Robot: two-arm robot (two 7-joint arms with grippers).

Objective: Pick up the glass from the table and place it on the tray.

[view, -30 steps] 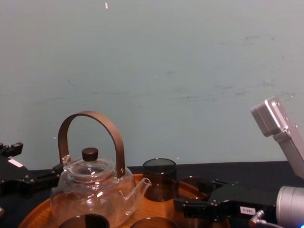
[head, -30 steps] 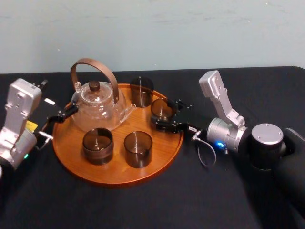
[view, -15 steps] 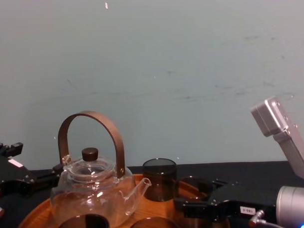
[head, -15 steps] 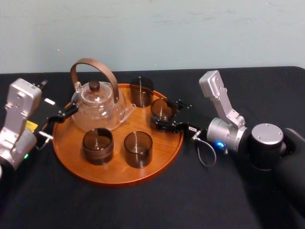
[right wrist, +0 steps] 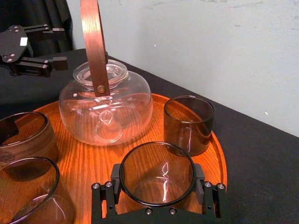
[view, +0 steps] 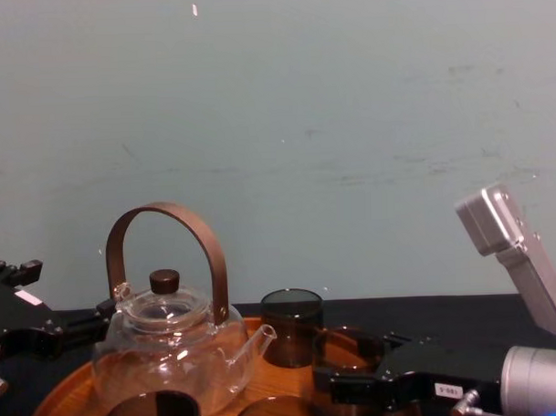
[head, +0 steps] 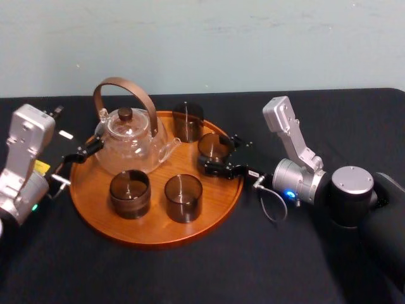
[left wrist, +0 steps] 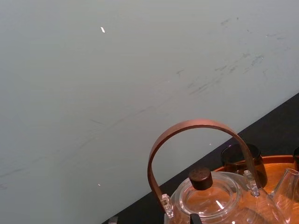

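Right claw point(head: 220, 156): closed on glass point(head: 212, 144), at tray's point(head: 133, 231) right side (touching down or just above, unclear). Step: placing. Next, you seat it flat, then release. Left claw point(head: 81, 153): idle, open, tray's left edge.

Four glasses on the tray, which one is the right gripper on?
The glass at the tray's right edge, clasped between the right gripper's fingers. The back glass and the two front glasses stand free.
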